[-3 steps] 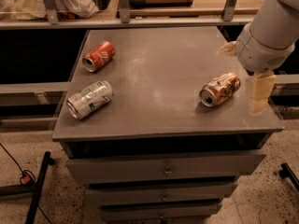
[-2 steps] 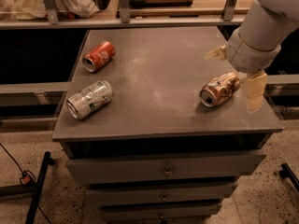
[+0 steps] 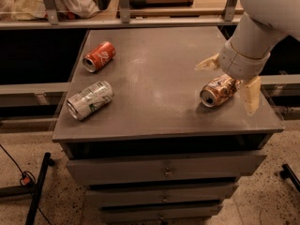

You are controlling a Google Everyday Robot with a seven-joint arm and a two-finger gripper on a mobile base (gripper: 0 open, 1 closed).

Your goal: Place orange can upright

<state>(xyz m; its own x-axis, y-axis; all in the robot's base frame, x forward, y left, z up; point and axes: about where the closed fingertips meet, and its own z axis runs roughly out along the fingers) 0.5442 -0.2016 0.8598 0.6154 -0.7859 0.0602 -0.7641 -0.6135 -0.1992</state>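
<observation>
One camera view: the orange can [image 3: 216, 91] is lying on its side near the right front edge of the table [image 3: 154, 97]. The gripper [image 3: 229, 79] is hovering over it, jaws spread wide, holding nothing. Squeezing squarely across the can's middle looks best before tipping it upright.

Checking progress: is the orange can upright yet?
No. The orange can lies on its side, one silver end facing the camera; the gripper straddles it, fingers open.
</observation>
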